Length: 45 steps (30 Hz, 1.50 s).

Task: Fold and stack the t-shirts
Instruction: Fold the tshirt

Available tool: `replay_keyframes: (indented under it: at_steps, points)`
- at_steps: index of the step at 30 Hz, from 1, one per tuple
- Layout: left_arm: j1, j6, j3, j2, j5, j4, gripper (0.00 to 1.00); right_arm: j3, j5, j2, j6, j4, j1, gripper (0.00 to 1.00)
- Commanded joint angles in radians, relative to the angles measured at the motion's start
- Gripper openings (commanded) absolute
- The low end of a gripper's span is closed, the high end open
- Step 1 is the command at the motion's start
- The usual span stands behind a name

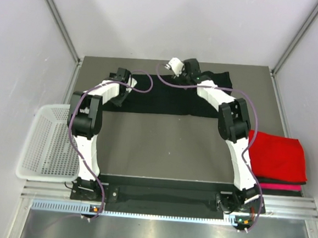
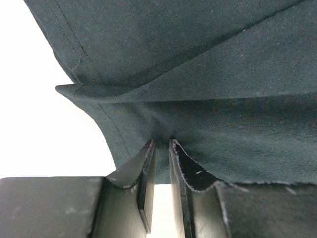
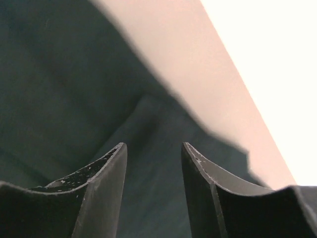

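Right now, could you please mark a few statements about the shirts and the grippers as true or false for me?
1. The left gripper pinches the black t-shirt. True.
2. The right gripper is clamped on the red t-shirt. False: its jaws stand open over the black t-shirt.
3. The red t-shirt lies in the white basket. False: it lies at the right edge of the table, on a magenta t-shirt; the basket sits on the left.
4. The black t-shirt lies along the table's far edge. True.
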Motion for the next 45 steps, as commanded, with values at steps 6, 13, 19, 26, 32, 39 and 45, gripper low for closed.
replay_keyframes:
  at_steps: [6,13,19,26,32,39,45]
  points:
    - [-0.006,-0.009,0.002,-0.111,0.053,-0.091,0.25,-0.468,0.07,-0.434,0.005,0.229,-0.043,0.49]
    - [-0.034,0.045,0.104,-0.138,0.07,-0.212,0.29,-0.649,0.06,-0.609,0.025,0.172,-0.082,0.5]
    - [-0.034,0.218,0.023,-0.15,0.017,-0.112,0.38,-0.658,-0.168,-0.6,0.162,-0.02,-0.215,0.5]
    - [-0.029,0.32,-0.055,-0.145,-0.063,-0.013,0.39,-0.641,-0.397,-0.584,0.313,-0.144,-0.401,0.54]
    - [-0.027,0.304,-0.074,-0.147,-0.059,-0.016,0.39,-0.683,-0.424,-0.624,0.282,-0.216,-0.432,0.56]
    - [-0.024,0.337,-0.08,-0.098,-0.088,-0.021,0.39,-0.713,-0.44,-0.641,0.279,-0.256,-0.432,0.57]
    - [-0.02,0.35,-0.046,-0.02,-0.1,-0.07,0.39,-0.73,-0.452,-0.652,0.282,-0.259,-0.432,0.57]
